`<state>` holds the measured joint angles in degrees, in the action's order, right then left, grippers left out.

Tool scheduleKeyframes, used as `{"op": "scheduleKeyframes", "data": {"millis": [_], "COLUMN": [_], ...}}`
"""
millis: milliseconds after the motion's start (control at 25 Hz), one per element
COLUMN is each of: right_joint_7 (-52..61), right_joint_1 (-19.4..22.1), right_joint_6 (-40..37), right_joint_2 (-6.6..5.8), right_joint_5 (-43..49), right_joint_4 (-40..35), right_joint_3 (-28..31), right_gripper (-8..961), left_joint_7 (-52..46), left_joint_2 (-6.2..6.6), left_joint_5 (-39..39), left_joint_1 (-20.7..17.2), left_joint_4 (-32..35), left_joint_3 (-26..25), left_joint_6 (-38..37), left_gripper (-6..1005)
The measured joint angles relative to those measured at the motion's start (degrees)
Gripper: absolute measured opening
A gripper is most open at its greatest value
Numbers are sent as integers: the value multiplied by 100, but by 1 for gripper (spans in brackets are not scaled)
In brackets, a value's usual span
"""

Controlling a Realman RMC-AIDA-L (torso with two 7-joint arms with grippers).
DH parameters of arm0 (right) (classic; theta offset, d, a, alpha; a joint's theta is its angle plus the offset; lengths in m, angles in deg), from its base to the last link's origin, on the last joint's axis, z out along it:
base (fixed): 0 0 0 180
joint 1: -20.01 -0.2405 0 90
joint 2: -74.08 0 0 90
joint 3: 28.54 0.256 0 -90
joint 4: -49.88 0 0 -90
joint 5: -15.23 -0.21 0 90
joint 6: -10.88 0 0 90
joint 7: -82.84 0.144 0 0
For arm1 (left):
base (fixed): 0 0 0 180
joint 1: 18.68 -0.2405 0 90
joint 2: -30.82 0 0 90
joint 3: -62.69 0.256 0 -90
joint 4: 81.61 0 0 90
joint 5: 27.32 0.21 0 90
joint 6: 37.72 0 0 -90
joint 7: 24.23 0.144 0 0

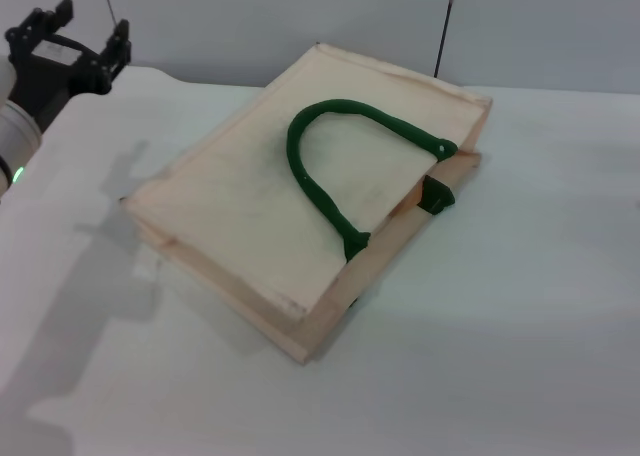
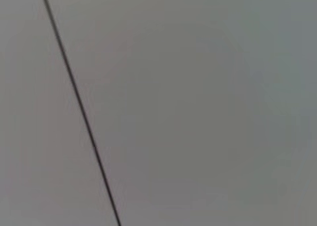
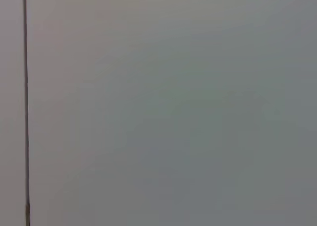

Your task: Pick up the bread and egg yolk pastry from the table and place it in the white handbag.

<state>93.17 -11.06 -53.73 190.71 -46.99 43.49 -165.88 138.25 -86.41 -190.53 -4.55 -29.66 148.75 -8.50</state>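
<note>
At centre of the surface [image 1: 520,376]: white handbag [image 1: 250,216], lying flat, one dark green handle [image 1: 330,161] looped across its upper face. Bread and egg yolk pastry: neither shows in any view. Left gripper [image 1: 88,36]: raised at the far left edge, well apart from the bag, fingers [image 1: 118,38] spread, holding nothing. Both wrist views: plain grey wall [image 3: 173,112] with one thin dark seam.

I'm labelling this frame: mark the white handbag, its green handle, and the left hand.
white handbag [image 1: 240,201], head view, bare flat top panel.
green handle [image 1: 318,191], head view, left side of loop.
left hand [image 1: 90,31], head view, between fingertips.
</note>
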Motion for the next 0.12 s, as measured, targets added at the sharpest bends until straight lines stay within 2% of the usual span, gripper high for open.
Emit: {"op": "scheduleKeyframes", "data": {"millis": [120], "right_joint_7": [-203], "right_joint_1": [-14], "right_joint_6": [0], "right_joint_2": [0], "right_joint_5": [1], "right_joint_4": [-39], "right_joint_3": [2], "right_gripper": [835], "left_joint_7": [26], "left_joint_2": [-5], "left_joint_5": [-170], "left_joint_1": [-47], "left_joint_4": [0], "left_joint_3": [-26], "left_joint_6": [160], "left_gripper": [665]}}
